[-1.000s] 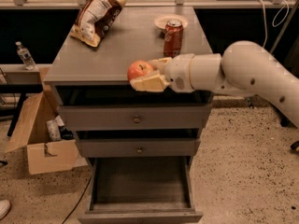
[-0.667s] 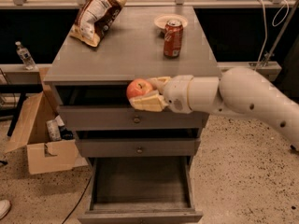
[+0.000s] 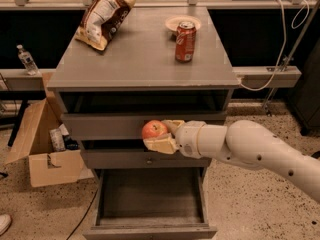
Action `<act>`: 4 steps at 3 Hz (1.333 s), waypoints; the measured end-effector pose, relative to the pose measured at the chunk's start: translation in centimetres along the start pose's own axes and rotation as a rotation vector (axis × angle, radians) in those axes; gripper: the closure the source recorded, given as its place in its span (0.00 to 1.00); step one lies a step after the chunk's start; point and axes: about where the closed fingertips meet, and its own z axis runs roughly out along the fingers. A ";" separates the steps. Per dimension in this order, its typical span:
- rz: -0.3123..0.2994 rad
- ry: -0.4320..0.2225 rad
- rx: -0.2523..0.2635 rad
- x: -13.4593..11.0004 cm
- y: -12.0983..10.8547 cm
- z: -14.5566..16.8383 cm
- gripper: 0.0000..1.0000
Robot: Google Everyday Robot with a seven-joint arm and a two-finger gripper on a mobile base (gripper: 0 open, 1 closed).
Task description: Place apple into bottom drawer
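My gripper [image 3: 161,135] is shut on the apple [image 3: 153,129], a small red-orange fruit. It holds the apple in the air in front of the cabinet's two upper drawer fronts. The bottom drawer [image 3: 150,222] is pulled open below, a deep grey box with a bare flat floor. The apple is above the drawer's back half, well over its floor. My white arm reaches in from the right.
On the grey cabinet top [image 3: 140,54] lie a chip bag [image 3: 102,16], a red soda can [image 3: 185,41] and a small plate [image 3: 182,22]. An open cardboard box [image 3: 45,149] stands on the floor at the left. A water bottle [image 3: 26,60] sits on a ledge.
My gripper has carried the apple down from the level of the cabinet's top edge to the front of the upper drawers, closer over the open bottom drawer.
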 end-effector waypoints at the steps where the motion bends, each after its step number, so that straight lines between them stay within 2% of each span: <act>1: 0.000 0.000 0.000 0.0 0.0 0.0 1.00; 2: -0.012 0.020 0.001 0.5 0.3 0.4 1.00; 3: -0.015 0.054 0.011 4.6 0.1 1.3 1.00; 4: -0.007 0.103 0.017 10.3 -0.3 2.8 1.00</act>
